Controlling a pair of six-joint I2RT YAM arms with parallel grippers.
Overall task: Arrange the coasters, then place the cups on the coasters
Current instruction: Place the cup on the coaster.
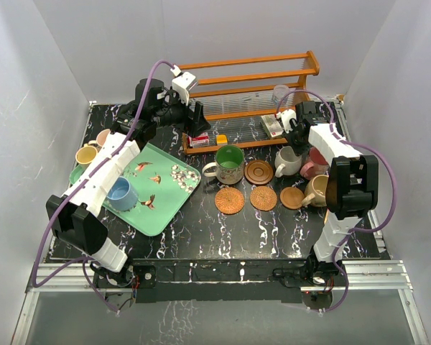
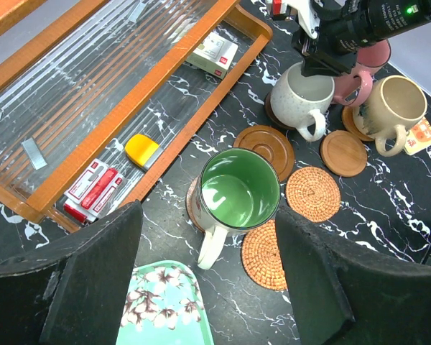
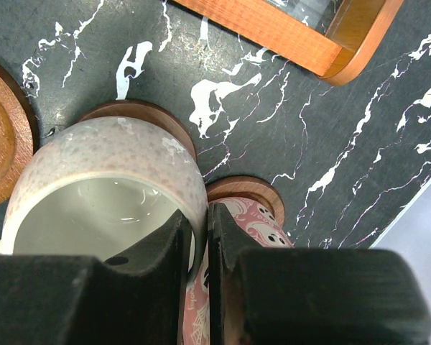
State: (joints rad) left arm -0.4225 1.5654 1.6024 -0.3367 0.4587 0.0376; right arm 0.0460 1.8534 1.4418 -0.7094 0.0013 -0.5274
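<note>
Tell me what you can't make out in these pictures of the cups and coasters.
Top view: the left arm covers the tray's left side, so cups there cannot be counted.
Top view: the right arm hides the right edge of the tan cup.
Left wrist view: the green cup hides nearly all of the coaster under it.
Right wrist view: the right gripper, shut on the cream cup, blocks most of the pink cup.

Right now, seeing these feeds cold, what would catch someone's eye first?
The right gripper pinching the rim of the cream mug, which sits on a dark wooden coaster at the right, close beside the pink mug. Next, the green mug in the middle, with the left gripper open and pointed at it. On the left, a mint tray holds a light blue mug.
</note>
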